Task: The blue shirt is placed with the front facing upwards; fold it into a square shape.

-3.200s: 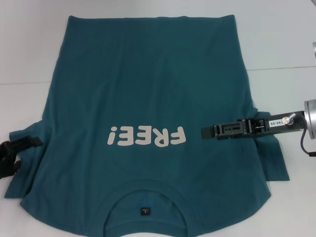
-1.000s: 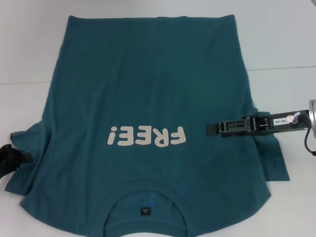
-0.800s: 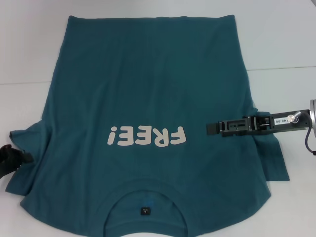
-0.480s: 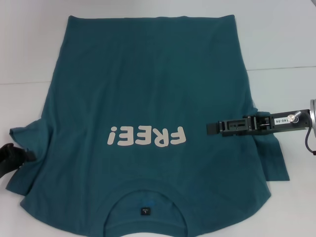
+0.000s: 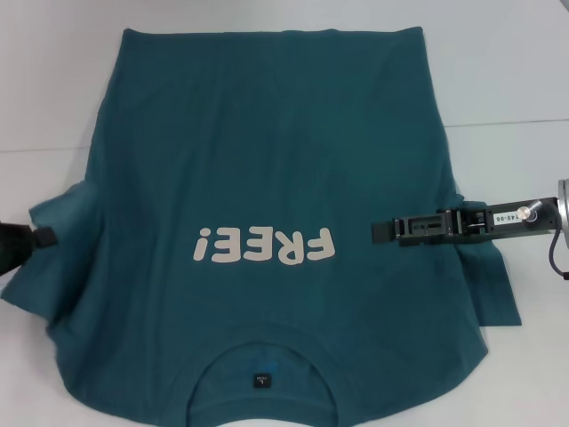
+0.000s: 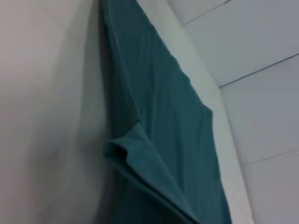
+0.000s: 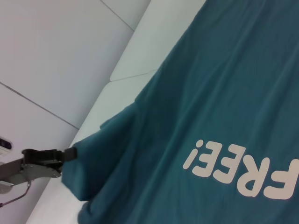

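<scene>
Blue shirt (image 5: 267, 178) lies spread front-up over the middle of the white worktop (image 5: 507, 71), hem toward the far edge, collar (image 5: 260, 356) at the near edge with a small dark tag (image 5: 260, 380) inside it. White "FREE!" print (image 5: 265, 245) sits across the chest, reading upside down from the head view. Body of the shirt mostly flat with faint creases. Left gripper (image 5: 25, 240) is at the left edge of the worktop, pinching the tip of the left sleeve (image 5: 62, 258); that sleeve is lifted off the surface and drawn into a raised peak, its fabric bunched and tented toward the fingers. The right wrist view shows this from the far side: the dark left gripper (image 7: 56, 156) clamped on the sleeve corner, cloth hanging in a fold below it. The left wrist view shows only teal fabric (image 6: 159, 140) with a folded-over lip against the pale worktop. Right gripper (image 5: 384, 231) lies low over the shirt near the right edge, reaching in across the right sleeve (image 5: 489, 285) toward the chest, tip just beside the end of the print; fingers are open, holding nothing. Right sleeve lies flat on the worktop beneath the arm.
</scene>
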Tool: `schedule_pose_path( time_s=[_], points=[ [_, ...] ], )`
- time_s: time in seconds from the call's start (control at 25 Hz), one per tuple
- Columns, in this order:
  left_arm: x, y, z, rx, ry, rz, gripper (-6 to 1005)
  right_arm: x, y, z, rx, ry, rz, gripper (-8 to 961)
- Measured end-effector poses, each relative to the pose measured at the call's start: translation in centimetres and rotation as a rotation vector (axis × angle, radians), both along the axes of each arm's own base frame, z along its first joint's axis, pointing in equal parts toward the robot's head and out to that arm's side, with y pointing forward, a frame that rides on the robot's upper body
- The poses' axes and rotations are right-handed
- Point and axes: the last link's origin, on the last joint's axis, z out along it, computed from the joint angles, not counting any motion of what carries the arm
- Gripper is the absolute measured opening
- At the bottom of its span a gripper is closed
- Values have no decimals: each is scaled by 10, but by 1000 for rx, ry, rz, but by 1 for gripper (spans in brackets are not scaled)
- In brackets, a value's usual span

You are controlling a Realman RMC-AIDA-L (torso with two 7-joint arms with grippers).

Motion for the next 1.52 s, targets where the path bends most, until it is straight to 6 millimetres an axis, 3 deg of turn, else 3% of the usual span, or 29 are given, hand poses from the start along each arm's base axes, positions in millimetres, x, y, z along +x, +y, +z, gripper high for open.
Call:
schedule_pose_path(
  time_s=[0.32,0.68,0.96,1.16,1.52],
  points=[
    [9,12,7,-7,7,-18,10,-1,0,0,-2,1,3,868],
    [28,24,-3,-21,-32,-36,17,-1,0,-1,-2,2,1,865],
    [52,42,-24,-15,-63,-43,30,-2,-1,-4,-7,6,4,863],
    [52,52,-45,30,-31,28,40,-1,-2,-5,-8,8,-3,862],
    [57,61,-60,75,-37,75,57,3,-2,-6,-8,10,-21,859]
  ],
)
